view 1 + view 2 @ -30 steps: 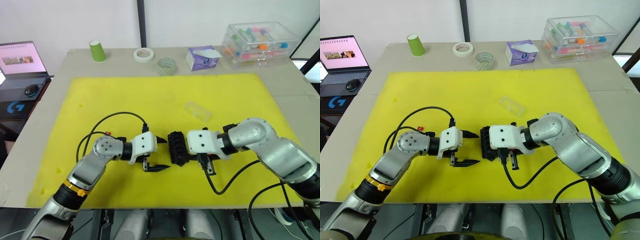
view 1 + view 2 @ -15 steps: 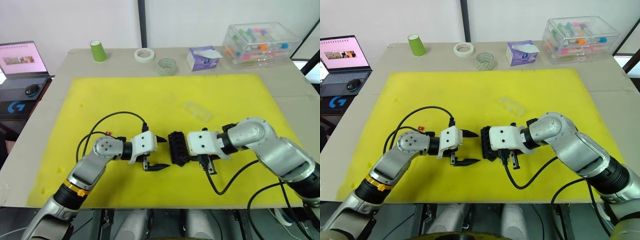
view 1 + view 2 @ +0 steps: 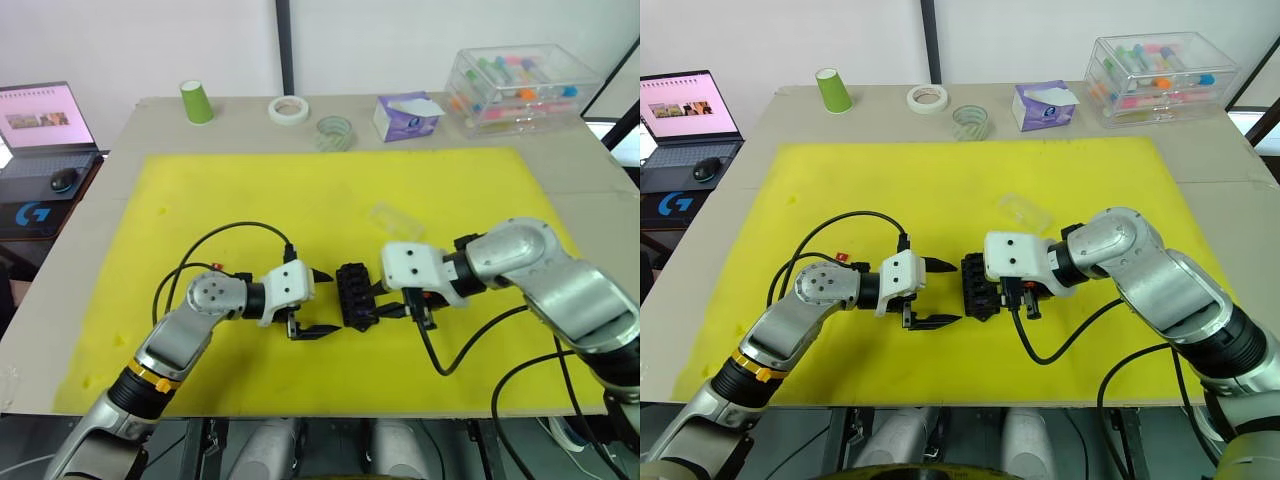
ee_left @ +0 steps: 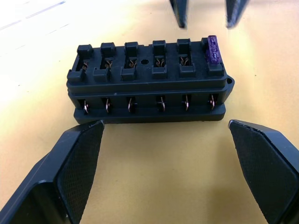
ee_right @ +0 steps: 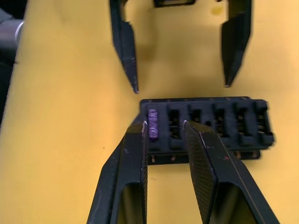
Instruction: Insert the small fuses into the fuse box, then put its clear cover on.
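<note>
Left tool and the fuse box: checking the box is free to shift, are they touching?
Apart. In the left wrist view, bare yellow mat separates both wide-open fingers of the left tool from the fuse box.

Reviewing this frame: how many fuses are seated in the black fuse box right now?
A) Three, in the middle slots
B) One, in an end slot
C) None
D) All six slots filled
B. The left wrist view shows the fuse box with a single purple fuse in one end slot, while the other five slots show bare metal contacts.
</note>
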Robot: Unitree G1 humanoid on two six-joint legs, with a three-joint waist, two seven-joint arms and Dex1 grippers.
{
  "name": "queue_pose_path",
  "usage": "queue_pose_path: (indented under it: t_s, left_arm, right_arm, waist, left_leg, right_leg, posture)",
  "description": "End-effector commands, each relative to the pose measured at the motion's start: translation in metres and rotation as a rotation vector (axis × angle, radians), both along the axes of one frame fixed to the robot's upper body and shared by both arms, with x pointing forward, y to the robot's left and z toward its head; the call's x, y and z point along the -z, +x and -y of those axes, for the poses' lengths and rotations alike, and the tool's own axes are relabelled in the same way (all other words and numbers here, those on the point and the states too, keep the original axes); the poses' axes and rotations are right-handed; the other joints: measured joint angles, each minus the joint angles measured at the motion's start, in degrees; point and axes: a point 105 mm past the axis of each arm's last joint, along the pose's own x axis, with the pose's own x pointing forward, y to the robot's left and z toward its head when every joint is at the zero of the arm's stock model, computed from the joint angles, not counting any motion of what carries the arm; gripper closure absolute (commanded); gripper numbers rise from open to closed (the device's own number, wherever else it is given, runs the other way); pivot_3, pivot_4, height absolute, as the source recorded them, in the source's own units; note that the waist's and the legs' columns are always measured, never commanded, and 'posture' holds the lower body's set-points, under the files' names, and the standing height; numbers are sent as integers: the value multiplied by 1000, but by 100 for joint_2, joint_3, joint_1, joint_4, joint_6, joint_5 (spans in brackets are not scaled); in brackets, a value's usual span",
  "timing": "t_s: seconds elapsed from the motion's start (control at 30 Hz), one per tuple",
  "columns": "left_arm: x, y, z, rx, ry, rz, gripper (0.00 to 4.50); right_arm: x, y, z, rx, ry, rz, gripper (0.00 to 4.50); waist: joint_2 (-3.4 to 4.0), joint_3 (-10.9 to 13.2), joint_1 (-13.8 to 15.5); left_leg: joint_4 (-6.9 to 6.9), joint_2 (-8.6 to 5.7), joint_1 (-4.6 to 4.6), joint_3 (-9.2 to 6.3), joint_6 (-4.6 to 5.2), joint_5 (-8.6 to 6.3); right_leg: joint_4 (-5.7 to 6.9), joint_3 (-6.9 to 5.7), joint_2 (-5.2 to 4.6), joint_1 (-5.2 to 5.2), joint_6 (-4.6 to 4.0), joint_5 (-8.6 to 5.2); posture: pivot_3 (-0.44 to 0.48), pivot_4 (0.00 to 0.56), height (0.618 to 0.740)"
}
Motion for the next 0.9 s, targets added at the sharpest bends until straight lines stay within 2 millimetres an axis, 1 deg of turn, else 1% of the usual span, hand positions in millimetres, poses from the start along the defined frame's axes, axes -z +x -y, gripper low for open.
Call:
queue_pose_path:
  t_s: [0.03, 0.1, 0.13, 0.2, 0.23, 0.57, 0.63, 0.77, 0.9]
  left_arm:
    - [-12, 5, 0, -4, -18, 40, 0]
    - [-12, 5, -1, -4, -16, 40, 0]
    - [-12, 5, -1, -4, -14, 40, 0]
    - [-12, 5, -1, -5, -12, 41, 0]
    - [-11, 5, -1, -5, -11, 40, 0]
    - [-11, 3, 1, 0, -10, 40, 0]
    - [-11, 4, 0, -6, -8, 43, 0]
    - [-12, 7, -3, -17, -5, 49, 0]
    - [-12, 7, -4, -20, -2, 51, 0]
  right_arm:
    - [-9, -1, -4, -19, 33, 26, 3159]
    - [-7, -3, -4, -30, 38, 14, 3563]
    - [-6, -4, -4, -34, 37, 11, 3692]
    - [-4, -5, -5, -40, 41, 8, 4363]
    - [-3, -4, -6, -39, 43, 7, 4475]
    - [5, -3, -3, -35, 28, 4, 4475]
    - [11, -1, 1, -17, 2, -3, 4475]
    - [32, 3, 6, -4, -49, -10, 4475]
    - [40, 2, 13, -14, -86, -6, 4475]
  waist:
    - [0, 0, 2]
    - [0, 0, 4]
    - [0, 0, 2]
    - [0, 0, 1]
    - [0, 0, 1]
    - [0, 0, -1]
    - [0, 0, 0]
    - [-1, -1, 0]
    - [-7, -7, 0]
  left_leg:
    - [0, 0, 0, 0, 0, 0]
    - [0, 0, 0, 0, 0, 0]
    - [0, 0, 0, 0, 0, 0]
    - [0, 0, 0, 0, 0, 0]
    - [0, 0, 0, 0, 0, 0]
    - [0, 0, 0, 0, 0, 0]
    - [0, 0, 0, 0, 0, 0]
    - [0, 0, 0, 0, 0, 0]
    - [0, 0, 4, 0, 0, 0]
  right_leg:
    - [0, 0, 0, 0, 0, 0]
    - [0, 0, 0, 0, 0, 0]
    - [0, 0, -1, 0, 0, 0]
    - [0, 0, 0, 0, 0, 0]
    - [0, 0, 0, 0, 0, 0]
    - [0, 0, 0, 0, 0, 0]
    - [0, 0, 0, 0, 0, 0]
    - [0, 0, 0, 0, 0, 0]
    - [0, 0, 1, 4, 0, 0]
  posture:
    - [0, 150, 740]
    - [0, 150, 740]
    - [0, 150, 740]
    - [0, 150, 740]
    - [0, 150, 740]
    - [0, 150, 740]
    - [0, 150, 740]
    - [0, 150, 740]
    - [0, 150, 740]
